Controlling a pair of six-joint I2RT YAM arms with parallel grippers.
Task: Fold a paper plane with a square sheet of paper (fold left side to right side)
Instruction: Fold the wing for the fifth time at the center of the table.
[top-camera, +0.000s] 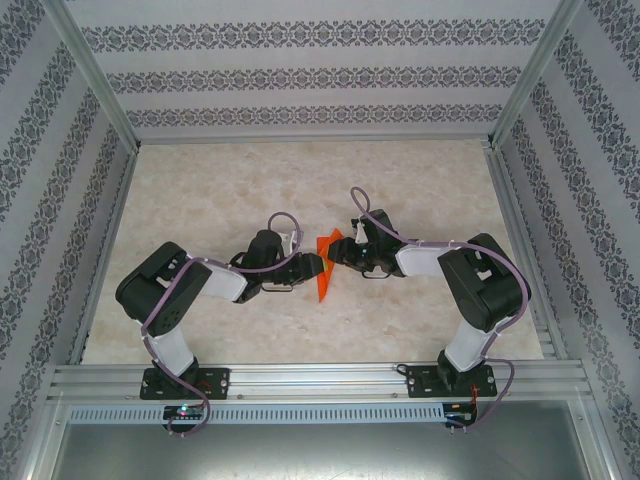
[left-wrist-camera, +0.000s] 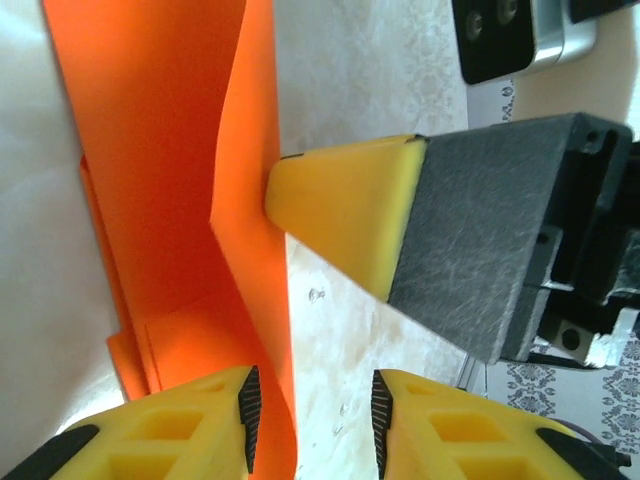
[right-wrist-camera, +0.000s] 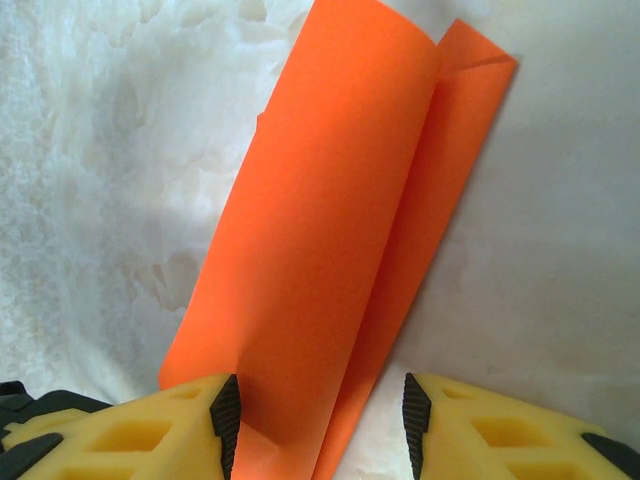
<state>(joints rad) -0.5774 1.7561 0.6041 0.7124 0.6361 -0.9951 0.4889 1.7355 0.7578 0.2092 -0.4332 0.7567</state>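
The square sheet of paper (top-camera: 323, 278) is bright orange, folded into a long narrow strip on the table's middle between both arms. In the left wrist view the paper (left-wrist-camera: 160, 200) has a raised flap whose edge runs up between my left gripper's (left-wrist-camera: 314, 420) jaws, close to the left pad (left-wrist-camera: 249, 412); the jaws stand apart, open. A yellow finger (left-wrist-camera: 345, 205) of the right gripper touches that flap's edge. In the right wrist view the paper (right-wrist-camera: 330, 220) lies between the open right gripper's (right-wrist-camera: 320, 425) jaws, its upper layer against the left pad (right-wrist-camera: 226, 420). From above, the left gripper (top-camera: 311, 266) and the right gripper (top-camera: 340, 256) face each other.
The marble-patterned table (top-camera: 200, 200) is boxed in by patterned walls and aluminium posts. A metal rail (top-camera: 320, 378) along the near edge carries both arm bases. Bare tabletop lies to the back, left and right of the paper.
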